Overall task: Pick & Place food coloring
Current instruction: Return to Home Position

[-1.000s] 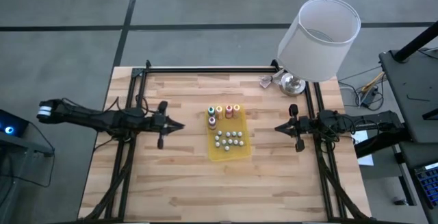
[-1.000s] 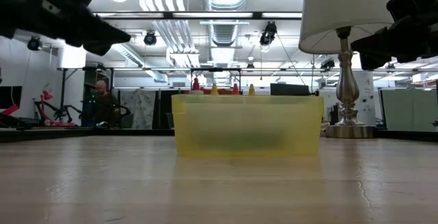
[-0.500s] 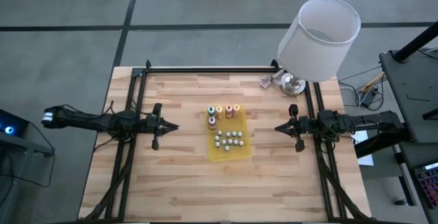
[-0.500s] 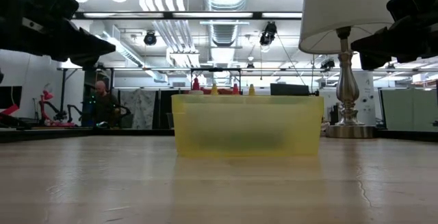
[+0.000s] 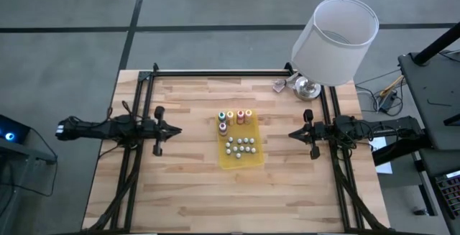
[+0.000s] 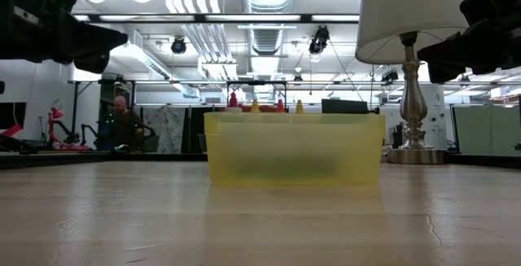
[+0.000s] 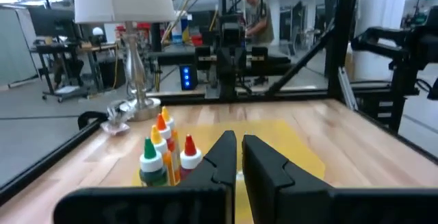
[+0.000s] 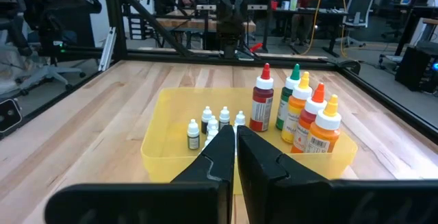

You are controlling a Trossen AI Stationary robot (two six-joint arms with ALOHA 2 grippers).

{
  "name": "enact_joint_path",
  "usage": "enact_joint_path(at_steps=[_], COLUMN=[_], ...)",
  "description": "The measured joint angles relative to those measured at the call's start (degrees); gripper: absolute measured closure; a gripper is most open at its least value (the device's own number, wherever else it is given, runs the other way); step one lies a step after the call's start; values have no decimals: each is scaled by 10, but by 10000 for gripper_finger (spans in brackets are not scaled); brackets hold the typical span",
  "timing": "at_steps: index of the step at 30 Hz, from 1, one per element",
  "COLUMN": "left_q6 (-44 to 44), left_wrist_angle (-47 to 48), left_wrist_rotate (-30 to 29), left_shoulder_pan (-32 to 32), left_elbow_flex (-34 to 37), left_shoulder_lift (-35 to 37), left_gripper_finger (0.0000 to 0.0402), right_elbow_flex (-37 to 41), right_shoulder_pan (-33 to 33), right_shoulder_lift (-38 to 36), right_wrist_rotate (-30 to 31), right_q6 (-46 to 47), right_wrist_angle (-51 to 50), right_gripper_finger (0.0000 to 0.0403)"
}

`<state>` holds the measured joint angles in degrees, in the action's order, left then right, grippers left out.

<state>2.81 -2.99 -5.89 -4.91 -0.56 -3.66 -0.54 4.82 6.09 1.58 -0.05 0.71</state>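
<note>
white-shaded lamp on wooden table

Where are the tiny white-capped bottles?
In the high view the tiny white-capped bottles stand inside the yellow bin, beside the five taller bottles, between the left gripper and right gripper.

The right gripper, its two dark fingers almost touching, points over the wooden table at a yellow bin that holds five upright food coloring bottles beside several tiny white-capped bottles.
</note>
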Motion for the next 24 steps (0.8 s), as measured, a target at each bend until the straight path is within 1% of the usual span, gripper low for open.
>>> enact_joint_path(at_steps=[6,24], left_q6=[0,0], left_wrist_angle=[10,17], left_wrist_rotate=[2,2], left_shoulder_pan=[0,-2], left_elbow_flex=[0,1], left_shoulder_lift=[36,37], left_gripper_finger=[401,401], right_elbow_flex=[0,0], right_shoulder_pan=[0,0], right_shoulder_lift=[0,0], right_wrist_rotate=[0,0], right_q6=[0,0], right_wrist_angle=[0,0], right_gripper_finger=[394,394])
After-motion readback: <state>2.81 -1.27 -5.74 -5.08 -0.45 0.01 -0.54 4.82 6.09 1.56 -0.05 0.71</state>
